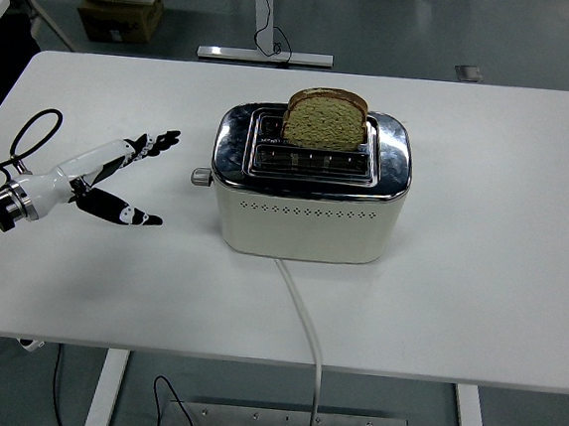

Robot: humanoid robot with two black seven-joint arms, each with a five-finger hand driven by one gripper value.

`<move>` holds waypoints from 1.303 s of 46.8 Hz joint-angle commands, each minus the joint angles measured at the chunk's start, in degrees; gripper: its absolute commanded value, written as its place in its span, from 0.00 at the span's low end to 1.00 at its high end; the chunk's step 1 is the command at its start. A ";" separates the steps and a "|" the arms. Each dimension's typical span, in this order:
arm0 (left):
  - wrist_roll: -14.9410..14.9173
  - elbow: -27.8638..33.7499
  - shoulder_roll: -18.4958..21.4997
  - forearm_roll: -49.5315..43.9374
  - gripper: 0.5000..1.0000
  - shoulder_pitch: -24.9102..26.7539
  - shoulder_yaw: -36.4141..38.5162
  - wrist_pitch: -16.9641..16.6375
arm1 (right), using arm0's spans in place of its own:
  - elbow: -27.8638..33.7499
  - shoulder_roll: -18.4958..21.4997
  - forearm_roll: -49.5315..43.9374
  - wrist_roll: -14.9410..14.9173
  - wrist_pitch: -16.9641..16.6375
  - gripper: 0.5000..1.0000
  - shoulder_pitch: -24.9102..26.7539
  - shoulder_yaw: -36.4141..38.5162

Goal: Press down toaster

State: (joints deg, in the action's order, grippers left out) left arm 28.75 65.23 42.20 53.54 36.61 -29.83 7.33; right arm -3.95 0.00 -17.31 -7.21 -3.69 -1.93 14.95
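Observation:
A cream toaster [306,215] with a chrome top stands in the middle of the white table [481,240]. A slice of brown bread [326,118] sticks up out of its far slot; the near slot is empty. The toaster's small lever [201,177] juts out of its left end, in the raised position. My left hand [128,174] is to the left of the toaster, fingers spread and holding nothing, with its fingertips [170,139] a short way from the lever and not touching it. My right hand does not show.
The toaster's white cord [303,319] runs from its front over the table's near edge. A cardboard box [120,14] and a table leg base [265,56] stand on the floor beyond the far edge.

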 commanded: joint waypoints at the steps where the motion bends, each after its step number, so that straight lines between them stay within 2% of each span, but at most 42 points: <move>1: -0.01 -0.01 1.04 -4.05 1.00 0.92 -0.14 1.46 | -0.01 0.00 0.00 0.01 0.00 1.00 0.00 -0.01; 27: -0.54 -3.09 0.42 -28.83 1.00 2.15 -4.36 0.93 | -0.01 0.00 0.00 0.01 0.00 1.00 0.00 -0.01; 45: -0.54 -7.57 -6.96 -42.37 1.00 2.42 -5.59 -2.58 | -0.01 0.00 0.00 0.01 0.00 1.00 0.00 -0.01; 61: -0.54 -10.91 -10.47 -52.22 1.00 2.59 -7.17 -2.76 | -0.01 0.00 0.00 0.01 0.00 1.00 0.00 -0.01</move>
State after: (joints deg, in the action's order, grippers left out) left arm 28.21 54.61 32.25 2.37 39.21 -36.68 4.56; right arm -3.94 0.00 -17.32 -7.21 -3.69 -1.93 14.95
